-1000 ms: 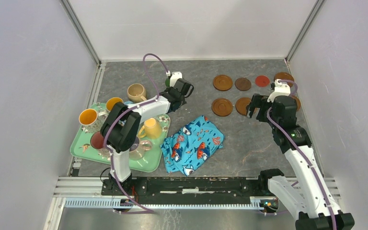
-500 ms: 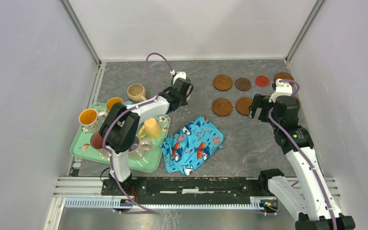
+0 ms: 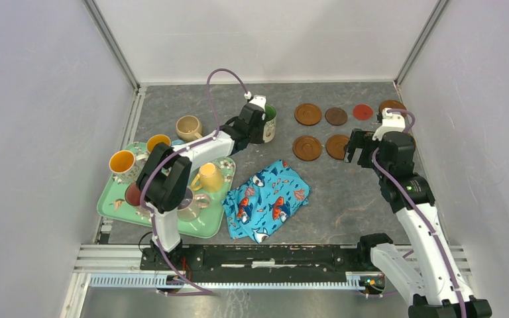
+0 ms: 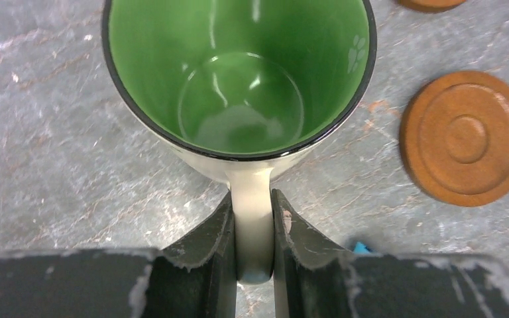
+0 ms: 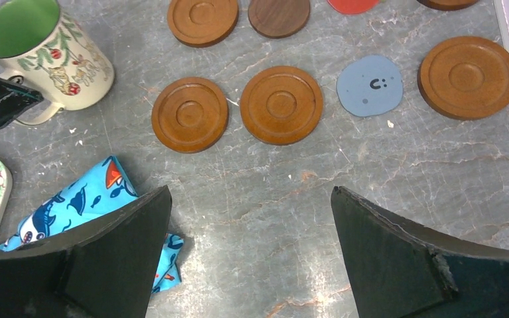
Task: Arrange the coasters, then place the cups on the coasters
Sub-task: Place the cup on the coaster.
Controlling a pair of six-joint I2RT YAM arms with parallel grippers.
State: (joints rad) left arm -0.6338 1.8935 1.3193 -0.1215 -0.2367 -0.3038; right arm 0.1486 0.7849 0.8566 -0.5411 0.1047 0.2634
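Our left gripper is clamped on the handle of the green-lined mug, upper middle of the overhead view, just left of the coasters. A handle grip leaves its base free to land on one, we reckon. Right gripper hangs wide open, empty.

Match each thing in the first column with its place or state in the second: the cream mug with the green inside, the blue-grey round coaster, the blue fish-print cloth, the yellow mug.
Things
1. cream ceramic mug with green inside
2. blue-grey flat round coaster
3. blue fish-print cloth
4. yellow ceramic mug

Places and states
A. stands on the green floral tray
B. lies crumpled on the grey table
C. handle pinched in the left claw
D. lies flat between two ringed brown coasters

Pairs: 1-C, 2-D, 3-B, 4-A
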